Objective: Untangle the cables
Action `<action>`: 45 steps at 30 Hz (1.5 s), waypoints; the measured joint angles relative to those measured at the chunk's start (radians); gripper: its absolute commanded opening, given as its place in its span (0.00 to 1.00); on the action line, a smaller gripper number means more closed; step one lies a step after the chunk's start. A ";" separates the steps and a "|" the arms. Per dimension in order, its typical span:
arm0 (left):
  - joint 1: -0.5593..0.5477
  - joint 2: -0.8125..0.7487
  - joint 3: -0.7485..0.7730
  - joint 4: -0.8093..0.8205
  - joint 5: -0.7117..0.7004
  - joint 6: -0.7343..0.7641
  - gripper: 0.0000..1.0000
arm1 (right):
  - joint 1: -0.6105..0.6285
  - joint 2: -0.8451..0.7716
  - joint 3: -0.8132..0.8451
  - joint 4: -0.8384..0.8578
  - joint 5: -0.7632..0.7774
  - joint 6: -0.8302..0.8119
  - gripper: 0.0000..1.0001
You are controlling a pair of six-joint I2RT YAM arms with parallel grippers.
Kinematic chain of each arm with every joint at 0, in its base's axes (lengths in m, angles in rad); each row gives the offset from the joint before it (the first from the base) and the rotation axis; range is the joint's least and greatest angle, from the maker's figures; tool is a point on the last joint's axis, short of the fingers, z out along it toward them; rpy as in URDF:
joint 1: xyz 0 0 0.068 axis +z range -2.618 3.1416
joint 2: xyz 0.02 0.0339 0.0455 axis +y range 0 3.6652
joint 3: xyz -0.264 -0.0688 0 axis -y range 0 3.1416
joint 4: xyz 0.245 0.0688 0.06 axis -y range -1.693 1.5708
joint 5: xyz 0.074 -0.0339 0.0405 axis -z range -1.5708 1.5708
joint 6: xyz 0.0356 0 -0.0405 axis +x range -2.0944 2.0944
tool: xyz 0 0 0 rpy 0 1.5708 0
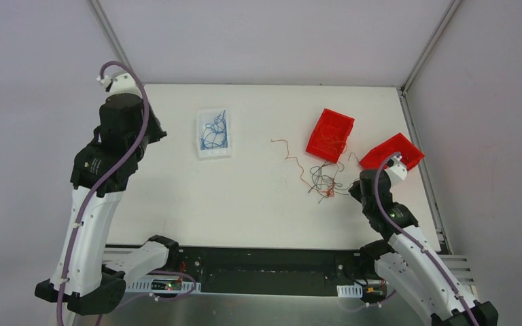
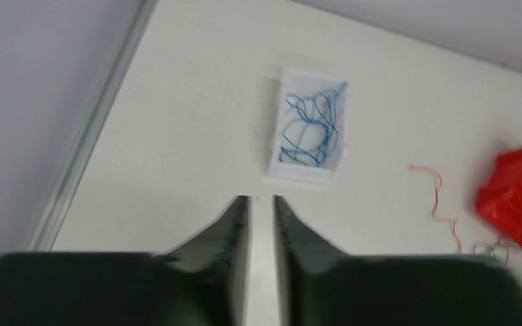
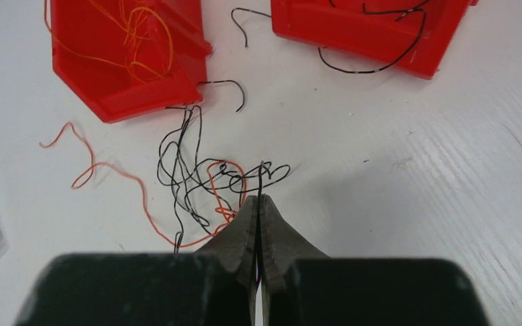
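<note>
A tangle of thin black and orange cables (image 3: 200, 178) lies on the white table just ahead of my right gripper (image 3: 259, 199). That gripper is shut on one black cable that rises from between its tips. In the top view the tangle (image 1: 323, 180) lies left of the right gripper (image 1: 351, 191). A loose orange strand (image 3: 88, 170) trails to the left. Blue cables (image 2: 310, 129) lie in a white tray (image 2: 304, 174). My left gripper (image 2: 262, 200) hovers above the table short of that tray, jaws slightly apart and empty.
Two red bins stand at the back right: one (image 3: 115, 75) holds orange cables, the other (image 3: 380, 34) holds black cables. In the top view they are the left bin (image 1: 330, 134) and the right bin (image 1: 408, 151). An enclosure frame rail (image 2: 88, 129) runs along the table's left edge.
</note>
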State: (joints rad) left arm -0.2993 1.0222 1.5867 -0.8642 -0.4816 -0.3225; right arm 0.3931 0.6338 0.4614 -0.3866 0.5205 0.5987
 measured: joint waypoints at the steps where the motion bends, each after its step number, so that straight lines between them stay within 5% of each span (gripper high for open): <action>1: 0.000 -0.003 -0.015 0.003 0.050 0.006 0.68 | -0.002 0.001 0.007 -0.006 -0.019 -0.014 0.00; 3: 0.000 -0.004 -0.055 0.024 0.191 -0.002 0.97 | -0.002 0.006 0.025 -0.013 -0.064 -0.039 0.00; 4: 0.000 -0.004 -0.088 0.045 0.289 -0.019 0.99 | -0.002 0.008 0.037 -0.016 -0.083 -0.048 0.00; 9: -0.085 0.048 -0.321 0.230 0.602 -0.155 0.99 | -0.002 0.033 0.143 -0.040 -0.157 -0.087 0.00; 17: -0.341 0.349 -0.423 0.432 0.686 -0.327 0.99 | -0.002 0.061 0.288 -0.076 -0.254 -0.147 0.00; 23: -0.387 0.519 -0.424 0.594 0.689 -0.504 0.99 | -0.002 0.061 0.296 -0.092 -0.305 -0.163 0.00; 27: -0.394 0.607 -0.497 0.845 0.697 -0.739 0.99 | -0.002 0.060 0.296 -0.092 -0.320 -0.166 0.00; 32: -0.441 0.743 -0.620 1.111 0.697 -1.029 0.89 | -0.002 0.051 0.296 -0.092 -0.325 -0.169 0.00; 39: -0.506 0.909 -0.597 1.322 0.663 -1.246 0.80 | -0.002 0.040 0.296 -0.092 -0.327 -0.170 0.00; 42: -0.525 0.944 -0.576 1.354 0.637 -1.295 0.70 | -0.002 0.036 0.296 -0.091 -0.328 -0.170 0.00; 45: -0.541 0.974 -0.557 1.378 0.617 -1.331 0.48 | -0.002 0.029 0.296 -0.090 -0.335 -0.169 0.00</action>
State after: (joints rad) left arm -0.8398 1.9961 1.0298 0.5137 0.1356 -1.6535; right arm 0.3908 0.6632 0.7578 -0.4763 0.1856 0.4294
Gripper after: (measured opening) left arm 0.659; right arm 0.009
